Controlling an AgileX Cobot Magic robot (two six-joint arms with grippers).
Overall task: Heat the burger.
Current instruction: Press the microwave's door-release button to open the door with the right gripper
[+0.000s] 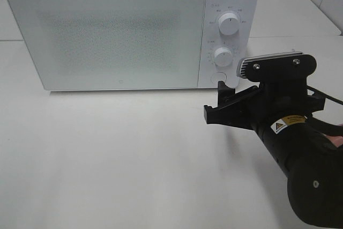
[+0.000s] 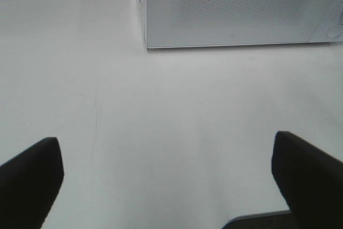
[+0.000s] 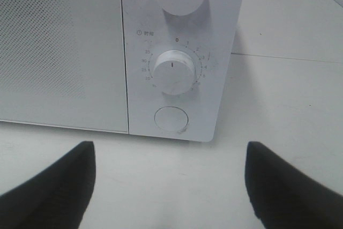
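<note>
The burger is not shown in any view; its look and place cannot be told. The microwave (image 1: 107,33) is shut. Both left jaws and right jaws are spread wide, empty, the right near the round button (image 3: 171,118).

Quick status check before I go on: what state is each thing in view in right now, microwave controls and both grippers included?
Microwave door: shut; inside not visible.
Timer knob: mark at 0.
Upper knob: mark pointing straight up.
Round button: nothing touching it.
Left gripper: open, empty.
Right gripper: open, empty.
Burger: not in view.
</note>
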